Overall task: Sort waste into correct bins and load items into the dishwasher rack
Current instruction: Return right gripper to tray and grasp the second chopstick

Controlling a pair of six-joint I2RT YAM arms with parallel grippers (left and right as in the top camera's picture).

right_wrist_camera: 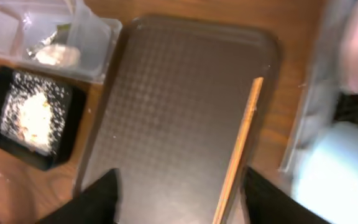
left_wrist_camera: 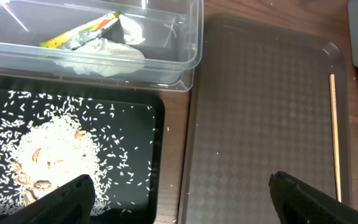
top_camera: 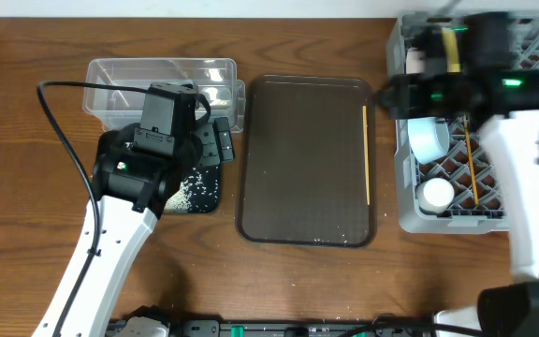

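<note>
Targeting the loose chopstick lying along the right edge of the serving tray, beside the dishwasher rack. Right gripper hovers wide open, empty. Suggest descending astride mid-length, fingers crosswise, closing gently; thin stick may roll.

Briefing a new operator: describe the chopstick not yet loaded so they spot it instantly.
Find the dark brown serving tray mid-table. A thin wooden chopstick lies along its right edge. The other chopstick is already in the grey rack; this one lies alone on the tray.
</note>
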